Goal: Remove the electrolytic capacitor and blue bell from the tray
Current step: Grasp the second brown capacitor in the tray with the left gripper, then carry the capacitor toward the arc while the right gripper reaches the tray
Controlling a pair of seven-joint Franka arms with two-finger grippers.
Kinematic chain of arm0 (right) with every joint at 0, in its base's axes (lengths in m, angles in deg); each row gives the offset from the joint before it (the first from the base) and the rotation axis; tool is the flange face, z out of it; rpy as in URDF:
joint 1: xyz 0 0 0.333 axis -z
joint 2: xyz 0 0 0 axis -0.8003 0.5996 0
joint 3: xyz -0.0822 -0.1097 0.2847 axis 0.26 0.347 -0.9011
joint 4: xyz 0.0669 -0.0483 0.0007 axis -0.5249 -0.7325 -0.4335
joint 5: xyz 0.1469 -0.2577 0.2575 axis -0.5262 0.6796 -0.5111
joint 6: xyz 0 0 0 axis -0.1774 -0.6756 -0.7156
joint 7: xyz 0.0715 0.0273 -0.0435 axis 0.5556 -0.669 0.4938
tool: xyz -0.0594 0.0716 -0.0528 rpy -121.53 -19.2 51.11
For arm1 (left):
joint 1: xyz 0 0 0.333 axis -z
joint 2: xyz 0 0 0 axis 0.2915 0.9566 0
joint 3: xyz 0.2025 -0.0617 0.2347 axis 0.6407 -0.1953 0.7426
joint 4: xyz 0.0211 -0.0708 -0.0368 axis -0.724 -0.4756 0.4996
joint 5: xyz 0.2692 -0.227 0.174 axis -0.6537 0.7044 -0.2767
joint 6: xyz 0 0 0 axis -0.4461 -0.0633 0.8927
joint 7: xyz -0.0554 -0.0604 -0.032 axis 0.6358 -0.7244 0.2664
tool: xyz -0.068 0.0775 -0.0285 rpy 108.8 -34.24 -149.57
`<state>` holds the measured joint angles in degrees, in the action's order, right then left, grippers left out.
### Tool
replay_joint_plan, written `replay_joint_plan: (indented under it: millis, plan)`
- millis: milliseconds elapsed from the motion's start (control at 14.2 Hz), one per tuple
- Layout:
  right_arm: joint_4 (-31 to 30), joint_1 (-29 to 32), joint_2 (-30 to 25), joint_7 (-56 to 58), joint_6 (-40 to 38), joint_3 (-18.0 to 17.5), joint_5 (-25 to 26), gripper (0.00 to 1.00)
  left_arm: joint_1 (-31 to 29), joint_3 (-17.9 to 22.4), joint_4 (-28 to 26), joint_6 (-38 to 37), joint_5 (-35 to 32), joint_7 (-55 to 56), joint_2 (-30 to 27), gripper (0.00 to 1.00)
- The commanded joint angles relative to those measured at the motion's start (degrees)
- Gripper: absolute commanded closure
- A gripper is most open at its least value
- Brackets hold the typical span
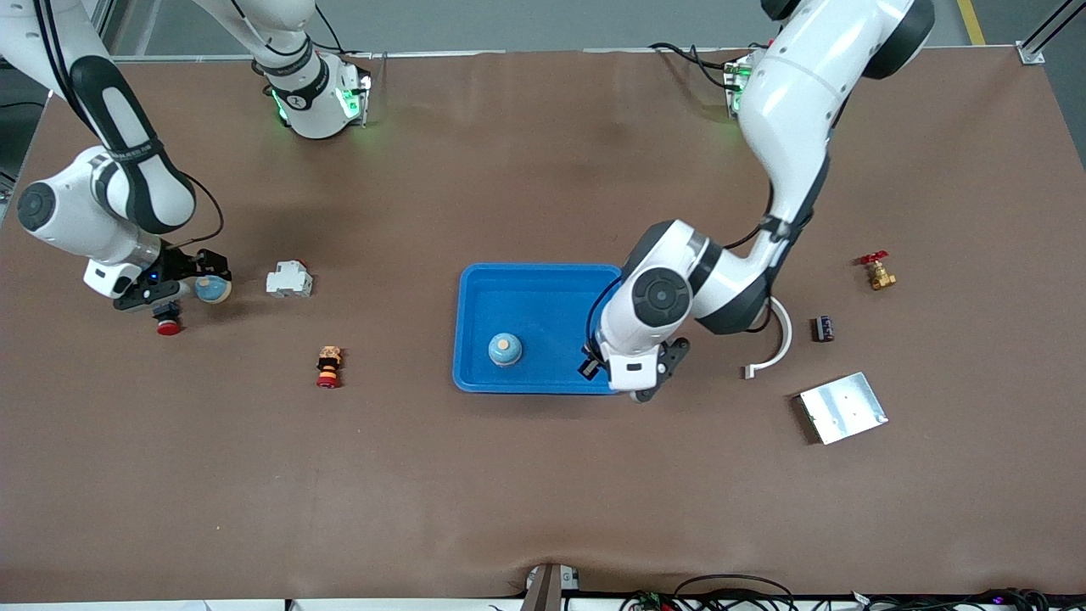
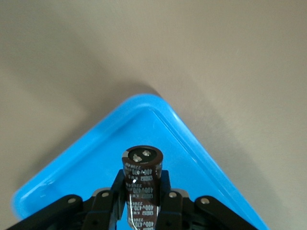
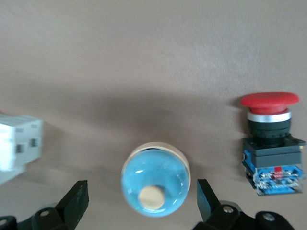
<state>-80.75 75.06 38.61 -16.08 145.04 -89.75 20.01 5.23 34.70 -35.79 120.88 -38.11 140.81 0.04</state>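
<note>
A blue tray [image 1: 543,297] lies mid-table with a blue bell [image 1: 504,349] in it. My left gripper [image 1: 591,363] hangs over the tray's corner toward the left arm's end. It is shut on a dark brown capacitor [image 2: 142,175], held upright above the tray [image 2: 86,163]. A second blue bell [image 1: 213,288] stands on the table toward the right arm's end. My right gripper [image 1: 197,284] is low around it, open. In the right wrist view the bell [image 3: 156,184] sits between the fingers [image 3: 76,201], apart from both.
A red push button [image 1: 168,323] [image 3: 272,139] stands beside the second bell, and a white breaker [image 1: 288,280] and another button [image 1: 328,367] are nearby. Toward the left arm's end lie a second capacitor [image 1: 823,328], a brass valve [image 1: 878,273], a white curved piece [image 1: 774,344] and a metal plate [image 1: 842,407].
</note>
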Motion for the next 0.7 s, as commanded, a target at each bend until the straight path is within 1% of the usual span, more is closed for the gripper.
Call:
replay_joint_plan:
  millis: [0,141,282,493,564,634]
  plan:
    - [1.37,-2.19,-6.30,-4.61,-6.58,-0.65,-0.80,0.00,-2.84,-0.26,-1.79,-7.76,-0.34,-3.12,-7.09,1.00]
    - [1.54,-4.83,-9.04,-10.05,-7.81,-0.65,-0.79,0.00,-4.77,-0.43,-2.92,-13.21,-0.25,-11.45,-10.17,1.00]
    - [3.12,-9.04,-9.31,-17.95,-8.78,-0.73,-0.79,0.00,-5.92,-0.35,-5.99,-16.65,-0.25,-19.72,-13.16,1.00]
    - [5.84,-15.20,-9.57,-28.77,-12.72,-0.91,-0.97,0.00,-10.39,-0.35,-13.02,-16.93,-0.78,-37.97,-18.17,1.00]
    - [7.59,-17.30,-10.53,-32.19,-15.70,-0.91,-0.97,0.00,-11.88,-0.26,-14.95,-16.93,-0.95,-43.17,-19.32,1.00]
    - [10.22,-18.63,-10.72,-35.01,-19.64,-0.91,-0.97,0.00,-12.59,-0.26,-16.54,-16.93,-1.22,-45.92,-20.11,1.00]
